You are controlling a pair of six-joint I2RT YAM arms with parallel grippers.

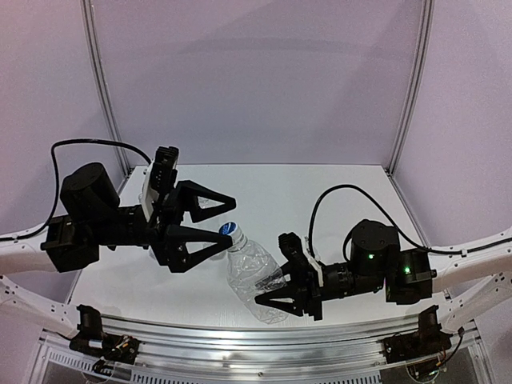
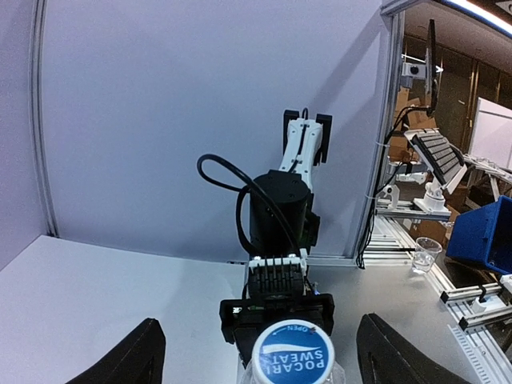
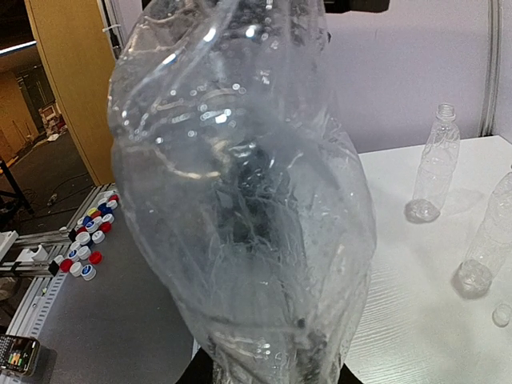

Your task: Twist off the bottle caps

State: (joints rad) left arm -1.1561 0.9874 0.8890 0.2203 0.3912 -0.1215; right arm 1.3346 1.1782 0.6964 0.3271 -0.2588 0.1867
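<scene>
A clear crinkled bottle (image 1: 250, 272) is held tilted above the table, neck toward the left arm. Its cap (image 1: 233, 231) is white with a blue printed top and is on the neck. My right gripper (image 1: 272, 278) is shut on the bottle's lower body. The bottle fills the right wrist view (image 3: 240, 200) and hides the fingers there. My left gripper (image 1: 230, 218) is open, one finger on each side of the cap, not touching it. In the left wrist view the cap (image 2: 294, 354) sits between the wide-apart fingers (image 2: 132, 356).
Two more clear bottles (image 3: 436, 168) (image 3: 486, 244) stand upright on the white table (image 3: 432, 320), their necks looking open. A small translucent cap (image 3: 502, 314) lies near them. Several coloured caps (image 3: 88, 240) lie on a lower grey surface beyond the table edge.
</scene>
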